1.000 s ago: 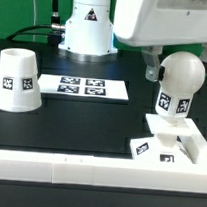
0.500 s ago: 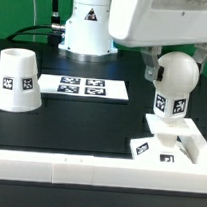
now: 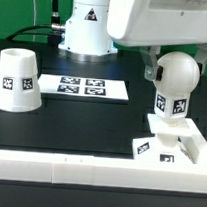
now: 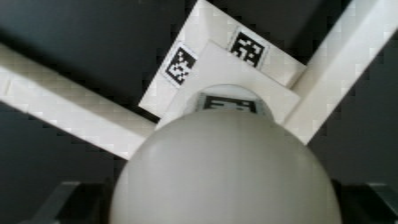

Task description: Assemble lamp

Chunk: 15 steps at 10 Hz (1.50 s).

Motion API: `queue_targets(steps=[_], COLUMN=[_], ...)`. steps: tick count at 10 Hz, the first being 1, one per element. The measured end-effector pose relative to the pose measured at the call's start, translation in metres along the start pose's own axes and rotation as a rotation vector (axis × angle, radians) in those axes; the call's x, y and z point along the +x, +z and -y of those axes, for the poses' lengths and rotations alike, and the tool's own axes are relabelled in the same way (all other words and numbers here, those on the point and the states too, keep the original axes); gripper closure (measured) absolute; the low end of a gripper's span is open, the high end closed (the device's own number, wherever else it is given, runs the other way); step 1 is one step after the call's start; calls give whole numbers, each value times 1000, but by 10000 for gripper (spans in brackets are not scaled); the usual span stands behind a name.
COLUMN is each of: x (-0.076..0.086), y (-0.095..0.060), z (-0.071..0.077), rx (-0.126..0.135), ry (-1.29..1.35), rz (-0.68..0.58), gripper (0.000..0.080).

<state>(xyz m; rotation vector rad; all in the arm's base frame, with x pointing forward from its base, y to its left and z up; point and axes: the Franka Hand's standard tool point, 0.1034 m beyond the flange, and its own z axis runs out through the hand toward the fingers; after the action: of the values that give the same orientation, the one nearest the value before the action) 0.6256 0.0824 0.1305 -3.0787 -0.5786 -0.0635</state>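
Observation:
The round white bulb [image 3: 179, 79] stands upright with its stem in the blocky square base [image 3: 194, 145] at the exterior view's right. My gripper [image 3: 178, 69] comes down from above, one finger on each side of the bulb's ball head, and is shut on it. In the wrist view the bulb [image 4: 217, 170] fills the space between the dark fingers, with the tagged base [image 4: 222, 55] beyond it. The tapered shade [image 3: 16, 80] stands mouth down, alone, at the exterior view's left.
The marker board [image 3: 83, 87] lies flat at the back middle. A long white rail [image 3: 67, 171] runs along the front edge, right in front of the base, and also shows in the wrist view [image 4: 54, 100]. The arm's base [image 3: 89, 25] stands behind.
The bulb and my gripper have shifted slightly toward the exterior view's left, and the bulb's tags have turned a little. The shade has not moved, but the base has turned slightly.

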Motion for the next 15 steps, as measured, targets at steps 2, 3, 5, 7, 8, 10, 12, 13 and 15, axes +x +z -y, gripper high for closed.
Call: queue_targets(steps=[2,3,5,7,8,10,12,13,15], x=[1,1,1,2,1,1,0,0,0], y=[0,0,0,0,0,1,1,1,1], z=[1,1,1,0,0,0,0,0,1], rx=[-7,-8,-13,-2,5,9,29,35,36], ry=[265,395,622,808,926,1113,1270,1281,1282], rz=[-24,-25,-24,-25,-23,-12,16,19,21], gripper=[223,223,222,222,222,222,222,222,222])
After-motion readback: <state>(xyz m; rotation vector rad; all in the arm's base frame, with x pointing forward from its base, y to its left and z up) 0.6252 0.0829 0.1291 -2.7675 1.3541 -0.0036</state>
